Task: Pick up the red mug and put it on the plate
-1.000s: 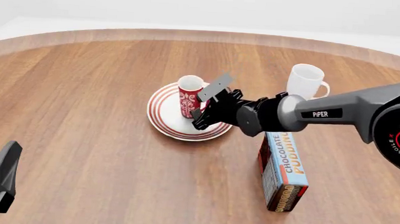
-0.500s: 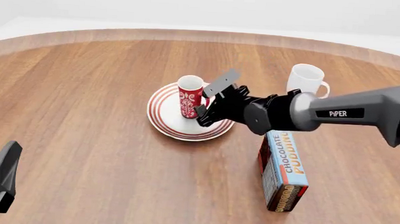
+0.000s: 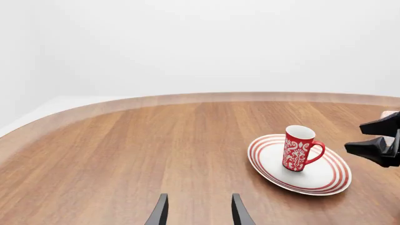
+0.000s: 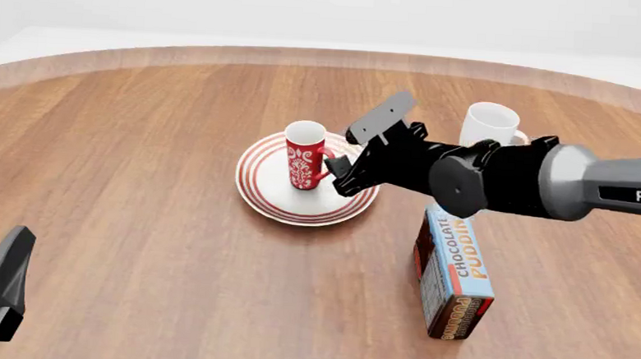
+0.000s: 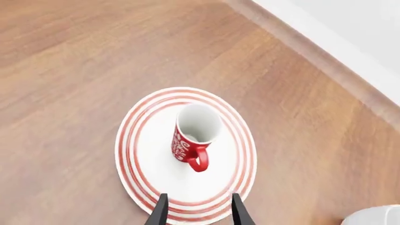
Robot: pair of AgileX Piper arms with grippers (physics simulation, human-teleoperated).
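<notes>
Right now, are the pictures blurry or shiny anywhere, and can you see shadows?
Front view: sharp all over, even soft light, no glare; the red mug stands on the plate with hardly any shadow. Left wrist view: crisp, with a faint dark edge under the plate. Right wrist view: clear, no blur, the right gripper's fingers sharp too.

The right arm (image 4: 583,189) is rendered with a grey tubular link lettered "PiPER" in white and black rounded joint housings. Thin, dark, tapered fingers (image 5: 161,213) are carried by each end effector.
</notes>
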